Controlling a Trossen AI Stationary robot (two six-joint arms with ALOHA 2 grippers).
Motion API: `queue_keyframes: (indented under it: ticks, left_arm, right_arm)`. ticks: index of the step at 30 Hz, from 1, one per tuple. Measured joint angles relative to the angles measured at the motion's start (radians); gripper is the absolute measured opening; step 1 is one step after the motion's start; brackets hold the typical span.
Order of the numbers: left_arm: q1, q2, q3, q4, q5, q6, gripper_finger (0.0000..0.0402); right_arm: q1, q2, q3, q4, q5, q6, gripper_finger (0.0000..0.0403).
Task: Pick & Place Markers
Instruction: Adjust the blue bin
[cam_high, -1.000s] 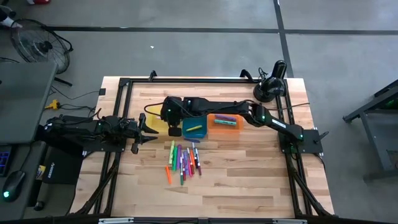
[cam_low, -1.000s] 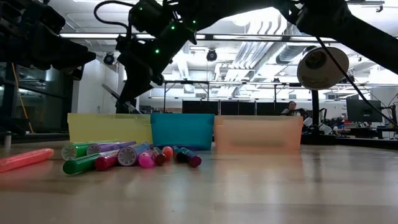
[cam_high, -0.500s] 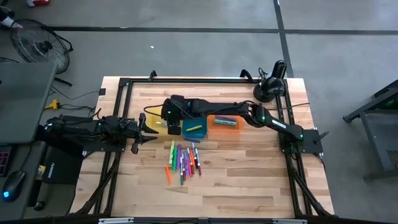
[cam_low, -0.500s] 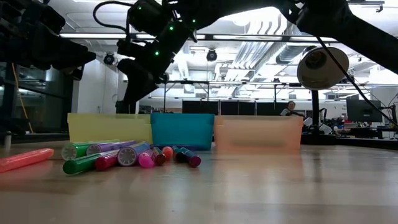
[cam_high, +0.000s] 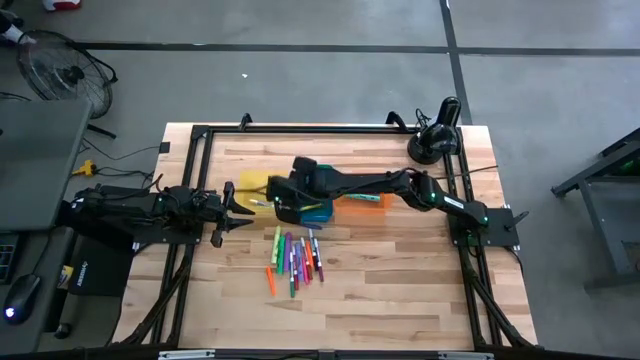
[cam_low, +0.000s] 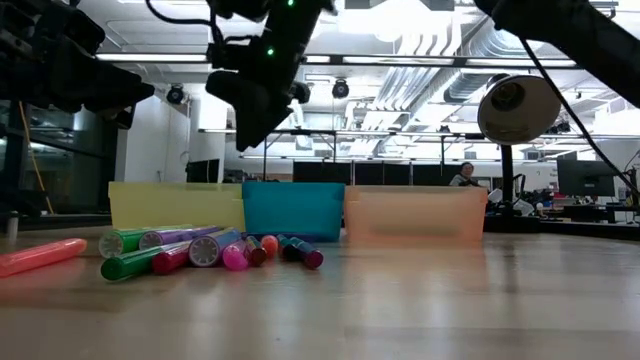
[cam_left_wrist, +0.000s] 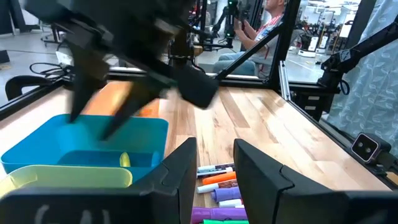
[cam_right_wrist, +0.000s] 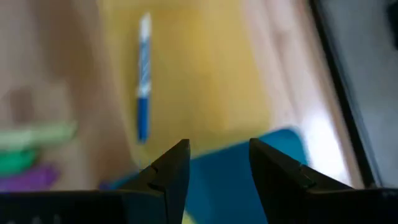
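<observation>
1. The left gripper (cam_high: 232, 208) waits at the table's left edge, beside the yellow tray (cam_high: 253, 190); in its wrist view its two fingers (cam_left_wrist: 180, 180) stand slightly apart, holding nothing.
2. A blue marker (cam_right_wrist: 143, 102) lies in the yellow tray.
3. The markers (cam_high: 293, 256) lie in a mixed heap on the wooden table (cam_high: 400, 280), in front of the trays, with one orange marker (cam_low: 40, 256) apart on the left.
4. The right gripper (cam_high: 283, 207) hangs over the meeting edge of the yellow tray and the blue tray (cam_low: 293, 208), fingers (cam_right_wrist: 171, 171) apart and empty.
5. A yellow marker (cam_left_wrist: 124, 160) rests in the blue tray.
6. The orange tray (cam_low: 415, 212) stands rightmost.
</observation>
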Motion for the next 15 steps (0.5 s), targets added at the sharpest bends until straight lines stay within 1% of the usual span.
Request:
queue_keyframes:
  ticks: [6,11,15]
  left_arm:
    - [0.0,0.0,0.0,0.0,0.0,0.0,0.0104]
    - [0.0,0.0,0.0,0.0,0.0,0.0,0.0104]
    - [0.0,0.0,0.0,0.0,0.0,0.0,0.0104]
  right_arm:
    - [0.055,-0.002,-0.001,-0.096,-0.015,-0.001,0.0154]
    - [0.112,-0.002,-0.001,-0.183,-0.008,0.036,0.0154]
    - [0.158,-0.002,-0.001,-0.207,-0.009,0.072,0.0154]
